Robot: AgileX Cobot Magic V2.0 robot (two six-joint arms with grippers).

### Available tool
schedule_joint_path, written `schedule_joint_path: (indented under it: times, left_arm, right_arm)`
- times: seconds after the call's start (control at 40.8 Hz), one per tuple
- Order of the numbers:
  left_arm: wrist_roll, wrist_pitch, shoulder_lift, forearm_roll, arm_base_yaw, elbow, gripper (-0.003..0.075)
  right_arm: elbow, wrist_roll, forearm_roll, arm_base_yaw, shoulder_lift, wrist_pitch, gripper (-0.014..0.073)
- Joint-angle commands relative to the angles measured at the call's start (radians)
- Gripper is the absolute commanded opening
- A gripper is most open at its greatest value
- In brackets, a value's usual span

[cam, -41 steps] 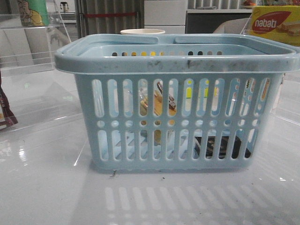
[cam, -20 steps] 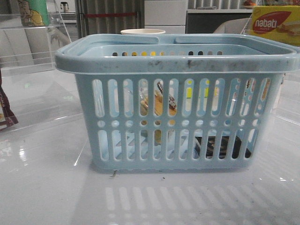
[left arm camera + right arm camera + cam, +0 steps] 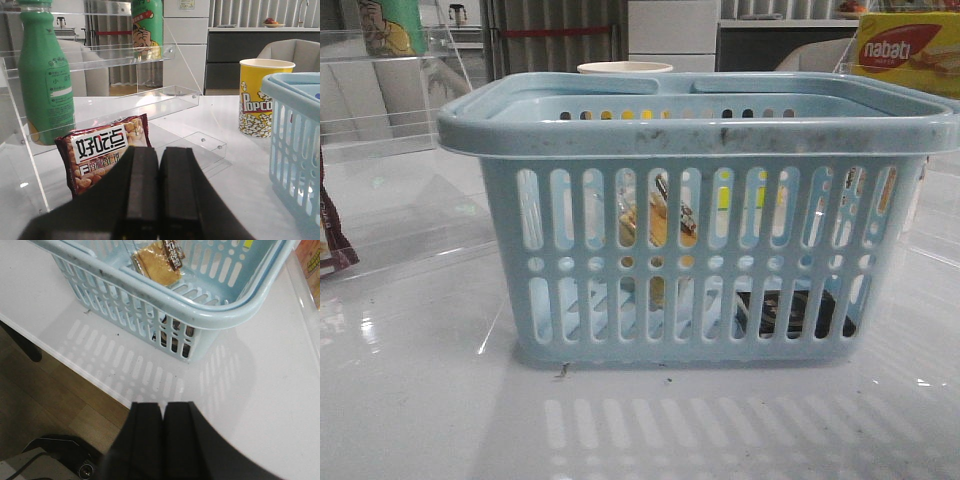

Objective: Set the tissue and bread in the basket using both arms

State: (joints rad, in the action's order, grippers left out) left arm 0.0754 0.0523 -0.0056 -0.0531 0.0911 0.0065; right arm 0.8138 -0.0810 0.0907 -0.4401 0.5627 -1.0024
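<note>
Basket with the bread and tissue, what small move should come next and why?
Probably none beyond holding both arms back: the bread and tissue already lie inside the basket, and the left hand and right hand are shut, empty, and outside it.

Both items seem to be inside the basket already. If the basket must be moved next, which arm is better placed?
Probably the right. Its closed, empty gripper looks onto the basket holding the bread; the left gripper faces the peanut packet.
</note>
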Motion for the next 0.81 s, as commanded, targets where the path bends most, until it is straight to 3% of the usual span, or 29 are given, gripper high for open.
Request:
schedule_joint_path:
  times: [0.0, 0.196, 0.294, 0.661, 0.784]
  left_arm:
    - [-0.010, -0.090, -0.018, -0.008, -0.002, 0.007, 0.0093]
    - [-0.010, -0.090, -0.018, -0.008, -0.002, 0.007, 0.0093]
    - [-0.010, -0.090, -0.016, -0.008, -0.002, 0.007, 0.0092]
    - [-0.010, -0.090, -0.016, -0.008, -0.002, 0.007, 0.0092]
    - [-0.010, -0.090, -0.016, -0.008, -0.002, 0.007, 0.0092]
  right_arm:
    - [0.027, -0.002, -0.006, 0.001, 0.003, 0.062, 0.0052]
    - [0.022, -0.002, -0.006, 0.001, -0.009, 0.067, 0.0052]
    - [-0.014, -0.002, -0.012, 0.050, -0.050, 0.096, 0.0052]
    - [-0.520, -0.002, -0.013, 0.341, -0.397, 0.766, 0.0052]
    - [-0.661, -0.002, -0.013, 0.393, -0.496, 0.878, 0.0052]
